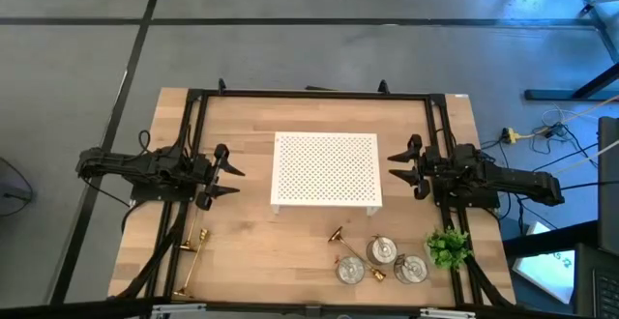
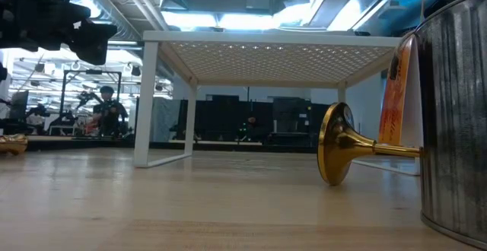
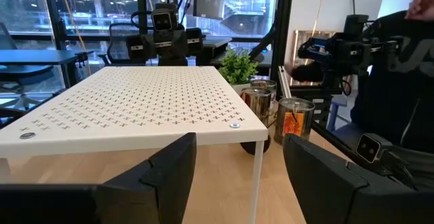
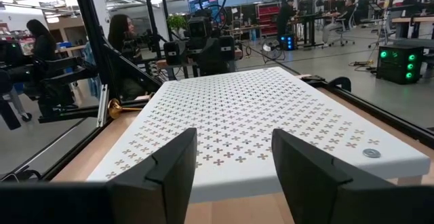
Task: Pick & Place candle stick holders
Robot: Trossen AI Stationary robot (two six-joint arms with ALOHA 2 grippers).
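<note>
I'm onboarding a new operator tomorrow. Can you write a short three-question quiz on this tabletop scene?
1. True or false: the white perforated stand has a candle holder on top of it.
2. How many silver holders lie in the cluster next to the green plant? A) one B) three C) five
3. Fill in: the left gripper and the right gripper both hang beside the stand with fingers ____.

Key
1. False: its top is bare; the holders lie on the table.
2. B
3. open, holding nothing; the gold candlestick near the left arm lies untouched.
</note>
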